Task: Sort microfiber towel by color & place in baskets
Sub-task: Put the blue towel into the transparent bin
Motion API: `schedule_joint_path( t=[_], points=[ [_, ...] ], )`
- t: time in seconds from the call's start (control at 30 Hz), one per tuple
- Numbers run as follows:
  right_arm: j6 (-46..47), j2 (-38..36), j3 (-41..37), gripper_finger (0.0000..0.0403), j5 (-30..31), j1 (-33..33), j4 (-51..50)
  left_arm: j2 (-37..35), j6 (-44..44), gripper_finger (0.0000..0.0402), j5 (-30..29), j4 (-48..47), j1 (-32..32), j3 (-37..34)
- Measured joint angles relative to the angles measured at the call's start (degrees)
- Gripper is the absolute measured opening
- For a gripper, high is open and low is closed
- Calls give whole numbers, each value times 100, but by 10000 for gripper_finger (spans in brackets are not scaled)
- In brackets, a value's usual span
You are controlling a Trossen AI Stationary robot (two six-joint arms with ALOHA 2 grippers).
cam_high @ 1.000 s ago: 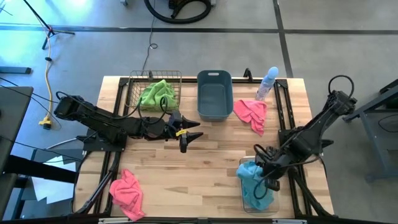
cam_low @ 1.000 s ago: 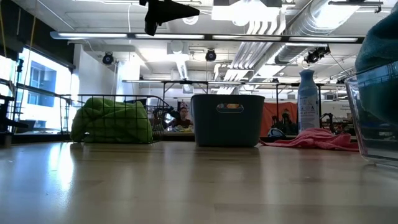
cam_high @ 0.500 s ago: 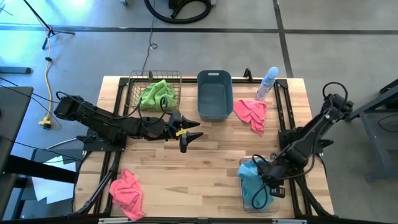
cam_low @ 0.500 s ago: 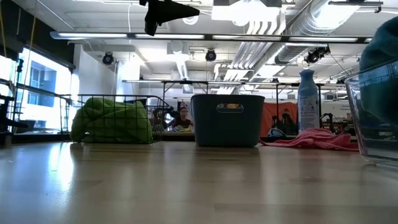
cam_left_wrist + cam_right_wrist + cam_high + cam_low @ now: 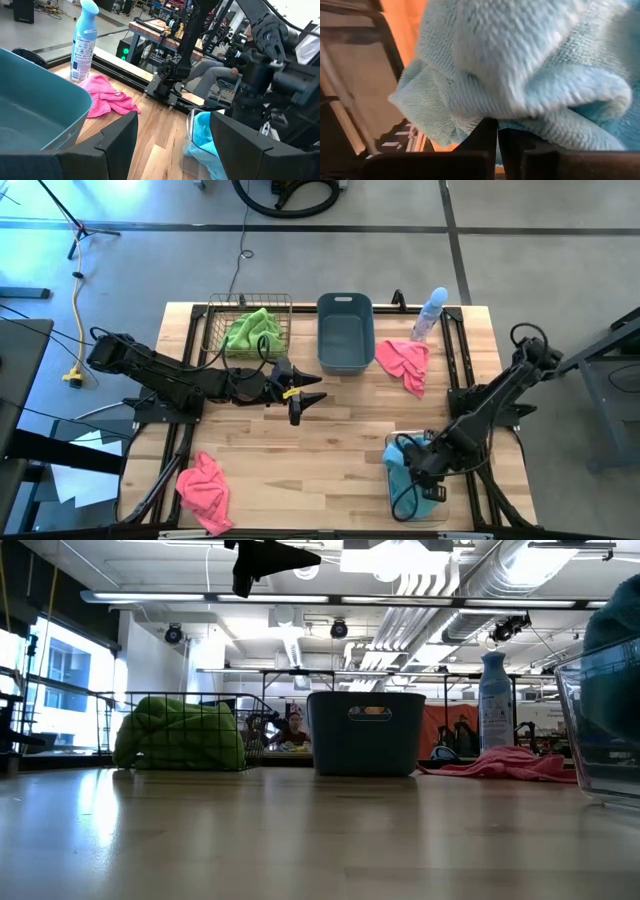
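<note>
The light blue fuzzy microfiber towel [image 5: 404,470] lies bunched in the clear plastic bin [image 5: 392,502] at the table's front right corner, part of it piled above the bin's rim. The right gripper [image 5: 428,473] sits down over that bin, its two dark fingers [image 5: 490,137] pressed together with the blue cloth right at their tips; in the right wrist view the cloth fills nearly the whole picture.

A lime green towel [image 5: 252,330] is heaped inside the dark wire mesh basket [image 5: 214,330] at the back left of the table. Just beside it to the right stands the grey-blue plastic tub [image 5: 345,310], which holds no cloth that can be seen. A pink towel [image 5: 402,363] lies loose on the wood, touching the tub's right side, near a pale blue spray bottle [image 5: 430,313] standing upright at the back edge. A second pink towel [image 5: 203,489] is crumpled at the front left corner of the light wooden table [image 5: 300,450], well apart from all the containers.

The left gripper [image 5: 308,402] hangs above the middle of the table, in front of the mesh basket and the tub, its jaws spread wide and holding nothing.
</note>
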Motion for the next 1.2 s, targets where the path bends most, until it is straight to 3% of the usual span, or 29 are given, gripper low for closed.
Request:
schedule_joint_path(
  t=[0.2, 0.53, 0.67, 0.87, 0.97, 1.07, 1.2],
  points=[
    [92, 188, 0, 89, -364, -121, 10, 0, -2, 234, 0, 0, 0, 0],
    [561, -469, 0, 258, -1119, -121, -47, 0, 0, 234, 0, 0, 0, 0],
    [858, -826, 0, 285, -1334, -125, -23, 0, 67, 234, 0, 0, 0, 0],
    [1406, -1440, 0, 288, -1404, -125, 240, 0, 98, 234, 0, -2, 0, 0],
    [1662, -1698, 0, 288, -994, -125, 592, 0, 102, 234, 0, -2, -2, 0],
    [1706, -1773, 0, 288, -5, -142, 1319, 0, 99, 234, 0, 0, -1, 0],
    [1031, -1538, 2, 288, 784, -370, 2473, 0, 100, 234, 0, -1, 0, 0]
  ],
)
